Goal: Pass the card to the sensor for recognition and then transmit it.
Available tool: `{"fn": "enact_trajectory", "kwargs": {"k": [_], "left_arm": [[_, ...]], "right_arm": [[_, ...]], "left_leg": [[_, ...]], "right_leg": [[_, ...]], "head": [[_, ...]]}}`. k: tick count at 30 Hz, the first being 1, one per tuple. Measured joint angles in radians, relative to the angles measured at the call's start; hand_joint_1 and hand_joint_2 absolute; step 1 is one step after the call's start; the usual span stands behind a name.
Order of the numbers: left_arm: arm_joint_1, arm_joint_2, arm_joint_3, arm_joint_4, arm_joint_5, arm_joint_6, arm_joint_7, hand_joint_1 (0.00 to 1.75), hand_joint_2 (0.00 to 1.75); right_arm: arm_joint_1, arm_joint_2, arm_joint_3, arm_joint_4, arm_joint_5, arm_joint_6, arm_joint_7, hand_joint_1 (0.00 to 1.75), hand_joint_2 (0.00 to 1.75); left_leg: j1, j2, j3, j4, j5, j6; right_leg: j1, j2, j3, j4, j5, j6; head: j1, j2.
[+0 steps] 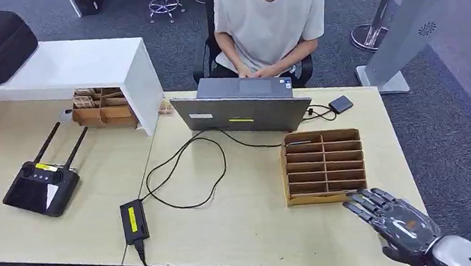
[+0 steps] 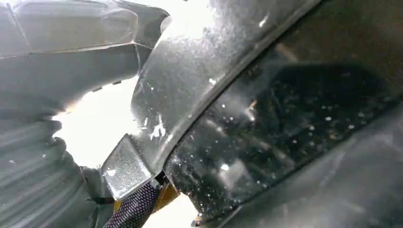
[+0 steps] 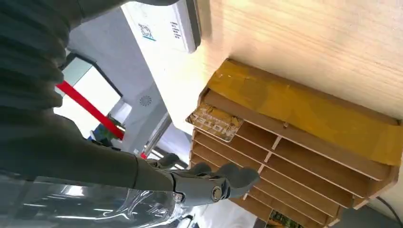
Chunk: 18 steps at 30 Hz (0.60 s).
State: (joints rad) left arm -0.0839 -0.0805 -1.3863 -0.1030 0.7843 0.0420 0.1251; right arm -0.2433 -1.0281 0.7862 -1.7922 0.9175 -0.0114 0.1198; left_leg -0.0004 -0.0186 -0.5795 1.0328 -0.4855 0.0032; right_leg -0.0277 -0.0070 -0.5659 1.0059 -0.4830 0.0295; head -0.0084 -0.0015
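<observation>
Fingers of the right hand (image 1: 395,219) lie spread and hold nothing at the lower right of the head view, tips just beside the near edge of the slotted cardboard rack (image 1: 323,166). The right wrist view shows the card (image 3: 217,121) standing in an end slot of that rack. Bare tabletop (image 1: 241,229) lies to the hand's left, between the rack and the black power brick (image 1: 134,220). The left hand's state cannot be told.
</observation>
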Motion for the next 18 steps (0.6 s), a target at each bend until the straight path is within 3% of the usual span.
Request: {"fn": "enact_trajectory", "kwargs": {"k": [18], "left_arm": [[0.000, 0.000, 0.000, 0.000, 0.000, 0.000, 0.000, 0.00, 1.75]], "right_arm": [[0.056, 0.000, -0.061, -0.007, 0.027, 0.033, -0.029, 0.00, 1.75]], "left_leg": [[0.000, 0.001, 0.000, 0.000, 0.000, 0.000]], "right_leg": [[0.000, 0.001, 0.000, 0.000, 0.000, 0.000]], "head": [[0.000, 0.000]]}}
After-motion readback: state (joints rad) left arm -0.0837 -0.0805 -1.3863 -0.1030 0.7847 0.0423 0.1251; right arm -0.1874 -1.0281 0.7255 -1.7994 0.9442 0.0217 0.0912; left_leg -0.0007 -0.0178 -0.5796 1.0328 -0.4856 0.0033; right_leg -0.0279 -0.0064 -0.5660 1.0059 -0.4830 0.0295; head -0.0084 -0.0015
